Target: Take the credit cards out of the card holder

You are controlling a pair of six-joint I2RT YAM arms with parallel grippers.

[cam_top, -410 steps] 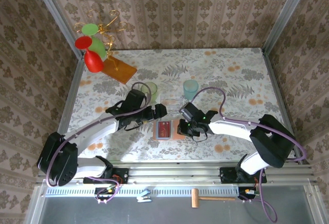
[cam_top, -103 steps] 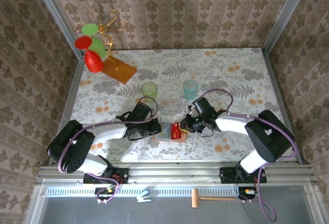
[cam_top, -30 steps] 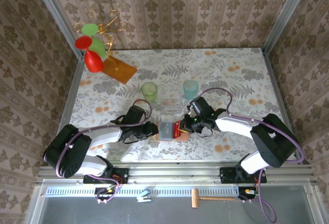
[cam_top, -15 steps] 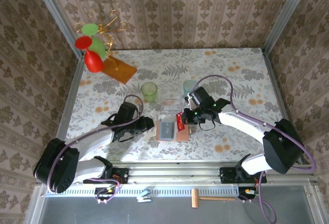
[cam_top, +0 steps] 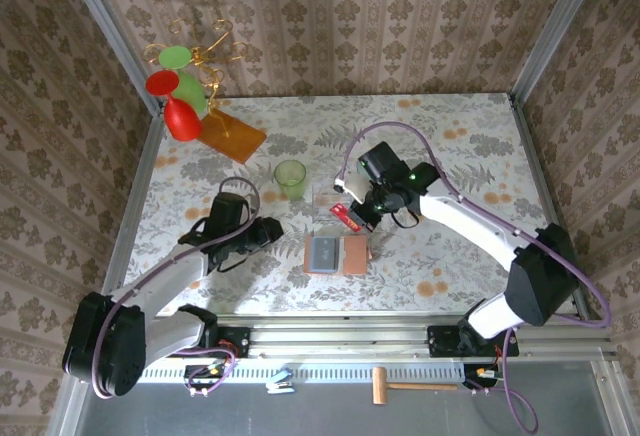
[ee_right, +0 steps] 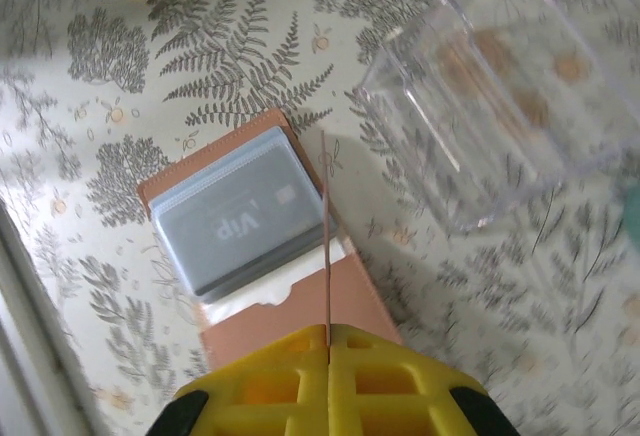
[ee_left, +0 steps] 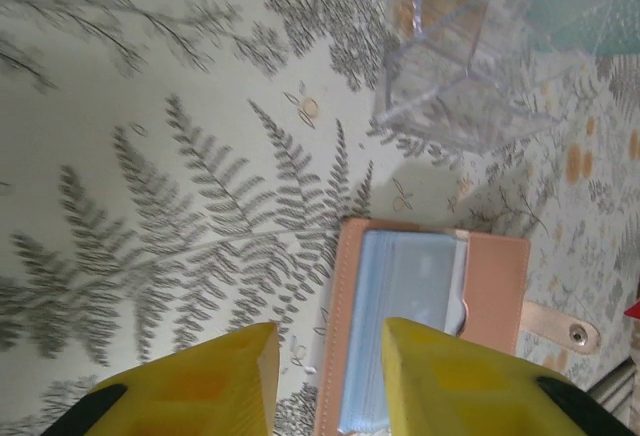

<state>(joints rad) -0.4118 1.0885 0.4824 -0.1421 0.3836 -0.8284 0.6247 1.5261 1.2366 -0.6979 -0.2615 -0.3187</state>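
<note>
Fern-printed tablecloth covers the table; the card holder lies open on it near the front edge, with a dark credit card marked Vip in its clear sleeve. Close by, the right gripper pinches a red credit card, edge-on from the wrist. The left gripper is spread and holds nothing, left of the holder; a clear plastic box sits beyond

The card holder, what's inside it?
Inside the card holder, a dark grey card marked Vip shows through a clear sleeve. Anything beneath that card is covered.
</note>
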